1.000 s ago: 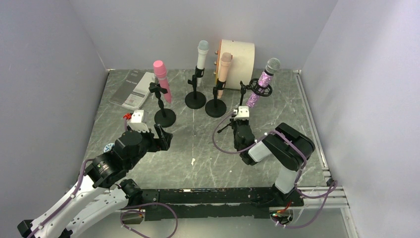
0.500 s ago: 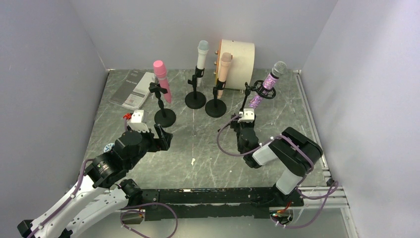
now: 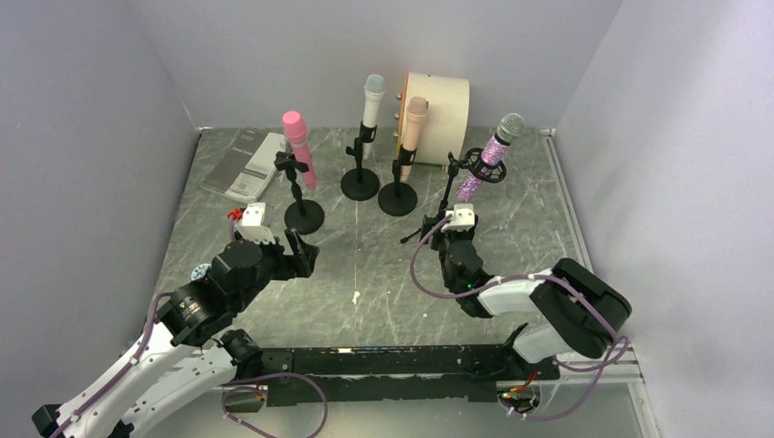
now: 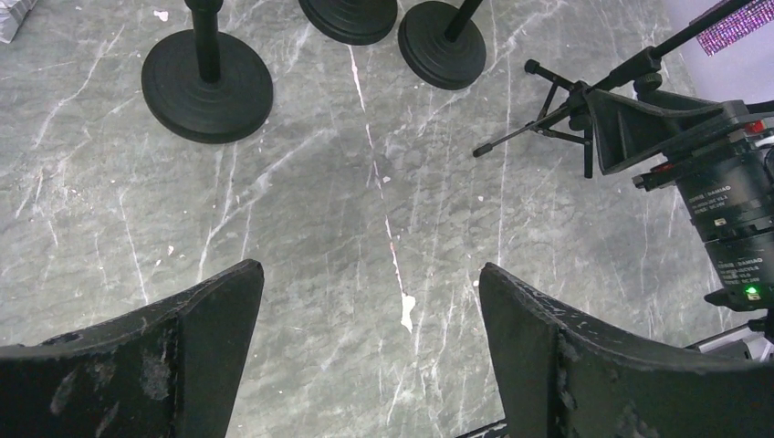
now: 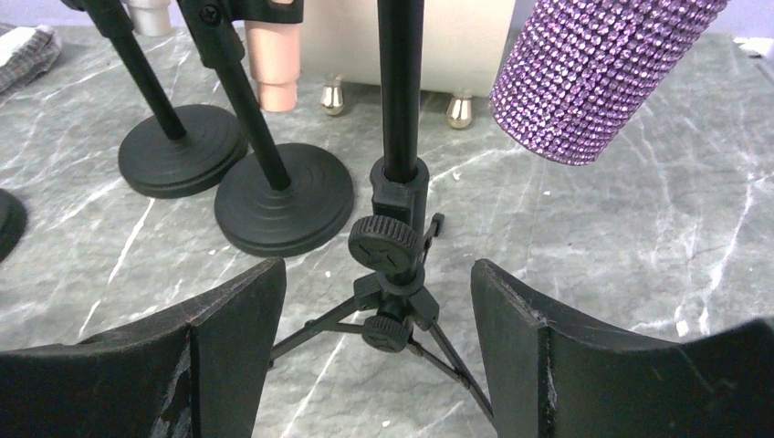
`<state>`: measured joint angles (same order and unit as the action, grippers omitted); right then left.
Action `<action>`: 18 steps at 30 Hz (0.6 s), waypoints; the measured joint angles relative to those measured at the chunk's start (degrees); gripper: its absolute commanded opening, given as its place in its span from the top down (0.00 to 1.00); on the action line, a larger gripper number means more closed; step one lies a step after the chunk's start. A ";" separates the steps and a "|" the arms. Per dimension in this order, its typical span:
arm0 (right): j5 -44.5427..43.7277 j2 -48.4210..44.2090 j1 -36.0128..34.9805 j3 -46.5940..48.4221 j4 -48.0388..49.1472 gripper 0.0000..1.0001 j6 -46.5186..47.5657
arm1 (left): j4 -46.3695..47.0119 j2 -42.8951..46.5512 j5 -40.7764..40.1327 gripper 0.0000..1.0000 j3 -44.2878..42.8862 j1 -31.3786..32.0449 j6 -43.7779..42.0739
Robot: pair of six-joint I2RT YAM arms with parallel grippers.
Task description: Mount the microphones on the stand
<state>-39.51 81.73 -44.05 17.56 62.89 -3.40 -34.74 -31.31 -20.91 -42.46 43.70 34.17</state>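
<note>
Nothing can be read with certainty. The booklet [image 3: 243, 164] near the far left corner of the desk has printed lines, but they are too small to read. The black motor [image 4: 730, 210] on the right arm carries small white print, and it is blurred.

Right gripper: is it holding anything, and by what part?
Nothing is held. The right gripper is open, with a finger on either side of the tripod stand post and neither touching it. The left gripper is open and empty too.
</note>
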 measured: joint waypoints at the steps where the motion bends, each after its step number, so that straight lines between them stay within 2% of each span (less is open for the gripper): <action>1: 0.15 -1.27 -0.09 0.00 -1.88 0.22 -0.74 | -0.09 0.00 0.00 0.06 0.00 0.00 0.02; 7: 0.26 -9.90 -1.07 -0.02 -13.81 0.22 -6.05 | -0.72 -0.02 0.07 0.06 -0.57 0.00 0.55; 11: -2.03 -20.13 -2.23 0.07 -26.27 0.23 -12.52 | -2.34 -0.09 0.04 0.06 -2.99 0.00 0.59; 15: -4.57 -30.23 -2.34 2.32 -43.67 0.18 -21.38 | -4.96 -0.50 -0.50 0.06 -7.08 0.00 0.55; 18: -6.73 -36.46 -2.34 6.97 -61.02 0.14 -30.05 | -7.30 -1.53 -1.42 0.06 -10.38 0.00 0.04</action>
<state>-46.24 45.28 -46.39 24.53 1.87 -33.45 -42.04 -32.84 -22.33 -52.84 43.70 34.22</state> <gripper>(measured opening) 0.830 0.941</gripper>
